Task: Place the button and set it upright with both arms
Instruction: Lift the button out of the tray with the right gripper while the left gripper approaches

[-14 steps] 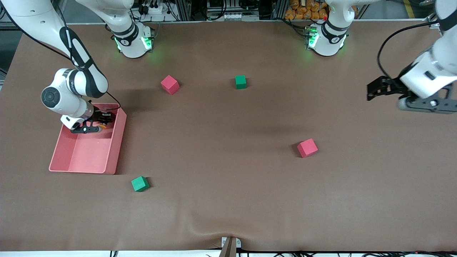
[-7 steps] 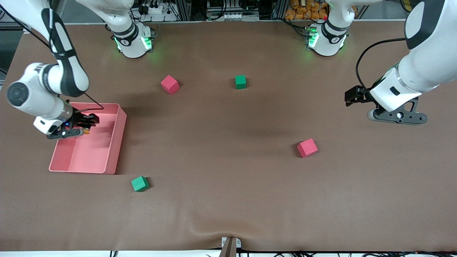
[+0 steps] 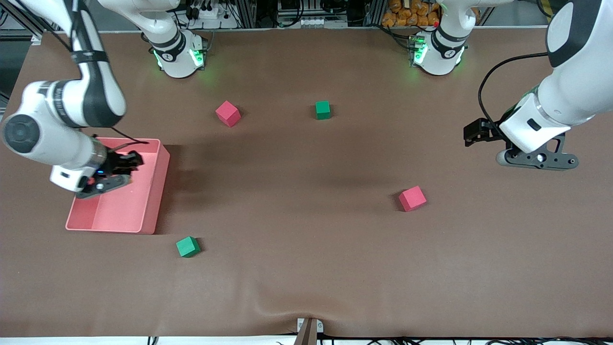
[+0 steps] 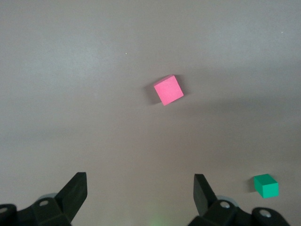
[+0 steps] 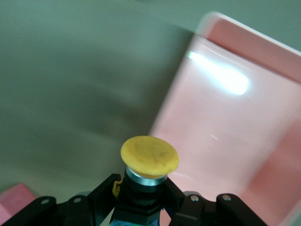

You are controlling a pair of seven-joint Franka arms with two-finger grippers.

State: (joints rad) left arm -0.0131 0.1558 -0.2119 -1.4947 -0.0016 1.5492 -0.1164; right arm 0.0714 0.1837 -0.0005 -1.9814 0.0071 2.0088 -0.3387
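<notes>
Brown cloth covers the table [image 3: 306, 268], w/ 4 foam cubes scattered on it and a pink bin [image 3: 143, 225] at the right arm's end. Right gripper [image 3: 125, 163] hangs over the bin, fingers clamped on the button [image 5: 149, 160]; the wrist view shows the black body pinched between the pads w/ the yellow cap sticking out clear of them. Grip on the body, not the cap, prob so the cap end stays free for a handover or for setting it down upright. Button is barely visible in the front view, mostly hidden by the gripper.

Left gripper [image 4: 138, 193] waits over bare cloth at the left arm's end, jaws wide apart, nothing between them; red cube [image 4: 169, 90] and a green cube [image 4: 266, 185] lie in its view. Looks parked ready to receive.

Vs 1 s ago: right arm has swung toward the table's edge and lifted, the gripper shifting across the bin from its inner wall. Left arm came in from the table edge toward the middle, then barely moved in the last 0.5 s. Cubes and bin unchanged.
</notes>
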